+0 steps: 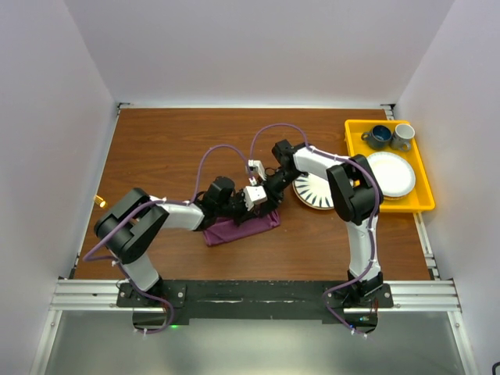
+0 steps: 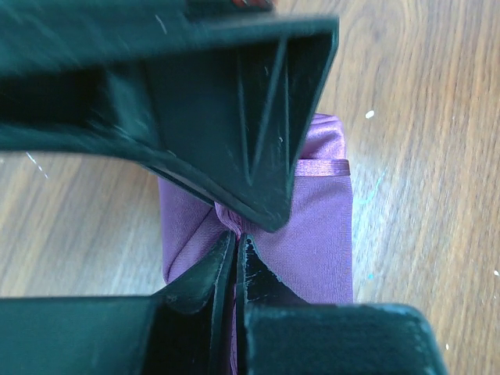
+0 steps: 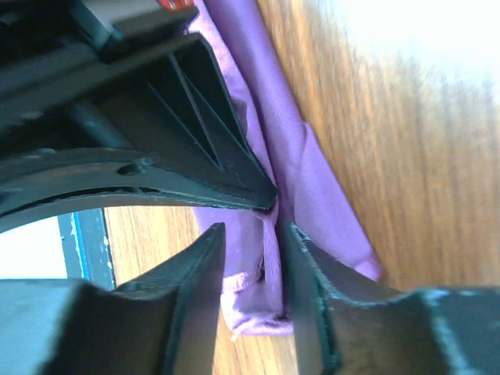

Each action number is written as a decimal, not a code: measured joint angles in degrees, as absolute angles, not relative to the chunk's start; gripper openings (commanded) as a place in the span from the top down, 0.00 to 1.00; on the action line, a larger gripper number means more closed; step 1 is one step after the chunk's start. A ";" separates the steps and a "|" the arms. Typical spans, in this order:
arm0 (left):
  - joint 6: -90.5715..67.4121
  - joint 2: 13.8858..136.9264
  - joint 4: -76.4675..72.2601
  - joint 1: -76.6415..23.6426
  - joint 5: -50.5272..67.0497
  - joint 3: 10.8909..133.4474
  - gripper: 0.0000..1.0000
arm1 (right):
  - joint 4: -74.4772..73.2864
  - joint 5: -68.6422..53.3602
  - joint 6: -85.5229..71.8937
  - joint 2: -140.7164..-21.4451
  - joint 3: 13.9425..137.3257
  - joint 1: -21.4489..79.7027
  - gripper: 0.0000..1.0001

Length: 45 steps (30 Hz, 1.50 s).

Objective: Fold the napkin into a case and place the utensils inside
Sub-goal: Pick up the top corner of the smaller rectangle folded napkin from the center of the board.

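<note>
Left wrist view, left gripper (image 2: 234,239) pinching smooth plum napkin (image 2: 312,234) fold, right gripper (image 3: 250,232) parted around it

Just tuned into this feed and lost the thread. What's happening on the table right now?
Both arms are bent over the napkin, which lies folded into a narrow strip mid-table, beside the striped plate. The left gripper is shut, pinching a fold of the cloth. The right gripper is open, its fingers straddling another fold. I see no utensils at the cloth, so the folding step appears to be the one in hand.
</note>
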<state>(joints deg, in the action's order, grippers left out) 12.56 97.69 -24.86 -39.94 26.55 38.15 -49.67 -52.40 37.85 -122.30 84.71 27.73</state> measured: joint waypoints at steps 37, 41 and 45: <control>10.63 96.71 -23.57 -39.88 24.21 40.10 0.86 | -45.84 -52.31 34.74 -120.68 81.65 27.16 1.00; 11.22 96.75 -23.14 -39.88 25.04 40.32 1.00 | -45.76 -52.47 34.74 -120.68 81.62 27.16 0.90; 11.46 96.73 -22.24 -39.88 25.54 40.58 1.00 | -45.74 -52.47 34.37 -120.68 81.60 27.16 0.64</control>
<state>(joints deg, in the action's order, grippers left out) 11.46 96.73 -22.24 -39.88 25.54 40.58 -45.74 -52.47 34.37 -120.68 81.60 27.16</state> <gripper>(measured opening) 0.021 0.194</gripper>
